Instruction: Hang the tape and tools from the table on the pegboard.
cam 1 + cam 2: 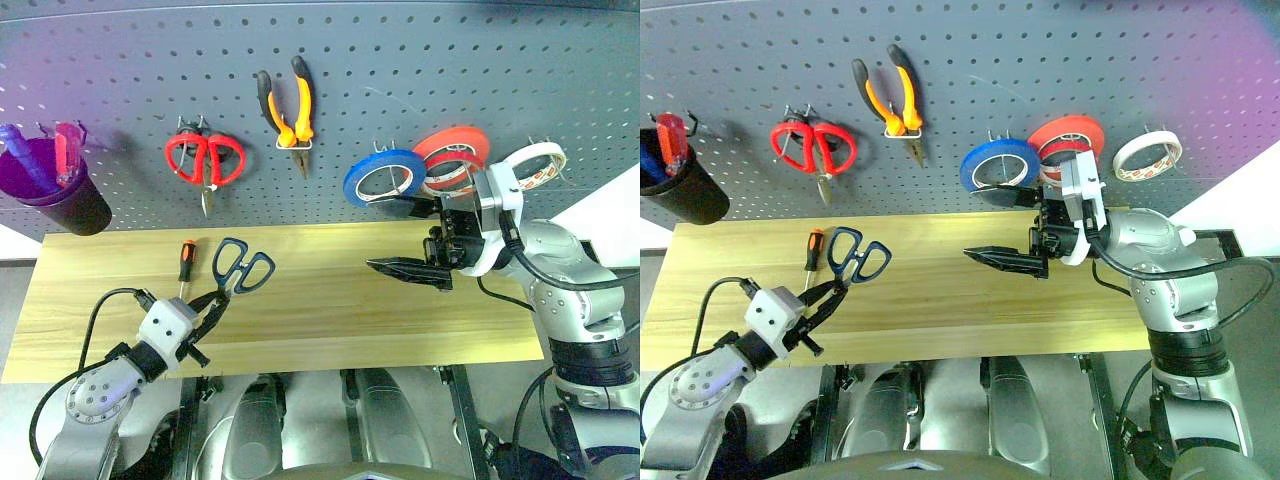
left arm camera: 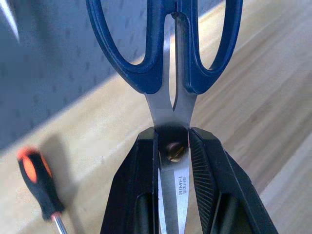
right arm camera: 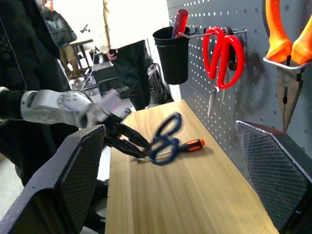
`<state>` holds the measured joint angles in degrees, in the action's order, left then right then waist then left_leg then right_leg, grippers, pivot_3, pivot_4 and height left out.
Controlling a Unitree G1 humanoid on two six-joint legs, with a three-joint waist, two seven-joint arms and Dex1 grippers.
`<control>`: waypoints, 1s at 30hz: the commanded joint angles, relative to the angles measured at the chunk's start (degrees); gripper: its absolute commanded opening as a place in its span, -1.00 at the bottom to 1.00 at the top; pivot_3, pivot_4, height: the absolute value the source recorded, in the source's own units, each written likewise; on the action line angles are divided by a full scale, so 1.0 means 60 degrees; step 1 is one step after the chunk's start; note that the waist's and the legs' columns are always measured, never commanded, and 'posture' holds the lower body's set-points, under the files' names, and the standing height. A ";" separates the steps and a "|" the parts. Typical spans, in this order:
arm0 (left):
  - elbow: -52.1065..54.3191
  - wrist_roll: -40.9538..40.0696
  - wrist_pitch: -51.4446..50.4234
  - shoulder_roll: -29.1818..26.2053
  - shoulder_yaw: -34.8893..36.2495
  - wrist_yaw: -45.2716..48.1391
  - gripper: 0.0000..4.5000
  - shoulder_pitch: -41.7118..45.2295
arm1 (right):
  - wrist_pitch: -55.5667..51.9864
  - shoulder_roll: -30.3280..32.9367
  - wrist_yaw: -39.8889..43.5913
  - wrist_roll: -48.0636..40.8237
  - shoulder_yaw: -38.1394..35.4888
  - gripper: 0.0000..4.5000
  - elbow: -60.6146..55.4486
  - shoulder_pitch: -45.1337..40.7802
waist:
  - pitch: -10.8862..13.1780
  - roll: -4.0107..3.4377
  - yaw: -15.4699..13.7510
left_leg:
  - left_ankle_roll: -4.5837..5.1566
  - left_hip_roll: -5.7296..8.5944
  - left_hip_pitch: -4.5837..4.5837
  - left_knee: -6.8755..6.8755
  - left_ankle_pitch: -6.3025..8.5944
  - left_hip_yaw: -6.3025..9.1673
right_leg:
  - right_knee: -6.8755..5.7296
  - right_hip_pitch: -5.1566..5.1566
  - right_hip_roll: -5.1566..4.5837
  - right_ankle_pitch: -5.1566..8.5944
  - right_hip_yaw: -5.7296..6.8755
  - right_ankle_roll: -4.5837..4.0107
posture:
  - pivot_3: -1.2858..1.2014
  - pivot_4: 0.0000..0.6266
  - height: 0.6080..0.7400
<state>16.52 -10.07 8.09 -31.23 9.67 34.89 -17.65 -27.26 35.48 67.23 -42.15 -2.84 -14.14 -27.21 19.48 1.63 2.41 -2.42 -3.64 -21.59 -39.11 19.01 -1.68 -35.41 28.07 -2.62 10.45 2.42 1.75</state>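
Left gripper [image 1: 212, 306] clenched on the scissors [image 1: 240, 266] at the pivot, handles raised over the table [image 1: 330, 320] beside the screwdriver [image 1: 185, 262]; right gripper [image 1: 405, 268] released (risk: blades swivelling in so narrow a grip, missing the pegboard [image 1: 400, 60] hook).

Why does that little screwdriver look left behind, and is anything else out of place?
Nothing looks damaged or spilled. The screwdriver lies alone on the table, not yet hung on the pegboard. The left gripper grips the blue-handled scissors at the blades near the pivot, handles pointing away.
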 commanded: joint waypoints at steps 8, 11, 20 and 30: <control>0.1027 -0.0068 0.1552 0.0152 0.0859 -0.0532 -0.73 0.0172 | 0.0265 0.0006 0.0183 0.0115 -0.0093 1.00 0.0038 -0.0112 | -0.0001 0.0001 0.0026 | 0.0000 -0.0006 0.0004 -0.0001 0.0000 -0.0012 | -0.0006 0.0003 0.0007 -0.0011 -0.0007 0.0018 | -0.04 -0.03 0.90; 0.1262 -0.0372 0.1244 0.0229 0.0944 -0.0628 -0.73 0.0244 | 0.0303 -0.0013 0.0231 0.0161 -0.0101 1.00 0.0126 -0.0144 | -0.0002 0.0002 0.0024 | 0.0000 -0.0006 0.0005 -0.0002 0.0000 -0.0013 | -0.0010 0.0002 0.0006 -0.0013 -0.0006 0.0021 | -0.04 -0.06 0.90; 0.1795 -0.1272 0.0693 0.0249 0.1371 -0.0629 -0.73 0.0435 | 0.0591 -0.0109 0.0373 0.0401 0.0015 1.00 0.0464 -0.0302 | -0.0005 0.0006 0.0021 | 0.0000 -0.0006 0.0007 -0.0008 -0.0001 -0.0018 | -0.0016 0.0001 0.0007 -0.0020 -0.0008 0.0028 | -0.02 -0.11 0.90; 0.1893 -0.1737 0.0231 0.0359 0.1638 -0.0719 -0.73 0.0587 | 0.0680 -0.0137 0.0465 0.0534 0.0052 1.00 0.0610 -0.0327 | -0.0006 0.0008 0.0016 | -0.0001 -0.0005 0.0010 -0.0015 -0.0001 -0.0018 | -0.0026 0.0000 0.0006 -0.0022 -0.0008 0.0030 | -0.02 -0.12 0.90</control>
<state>26.11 -19.17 9.21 -29.30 17.15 31.36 -14.29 -24.40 34.78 69.56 -38.76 -2.16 -9.76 -28.40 19.44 1.68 2.50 -2.43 -3.67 -21.52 -39.20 19.00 -1.79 -35.58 28.07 -2.58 10.32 2.37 1.93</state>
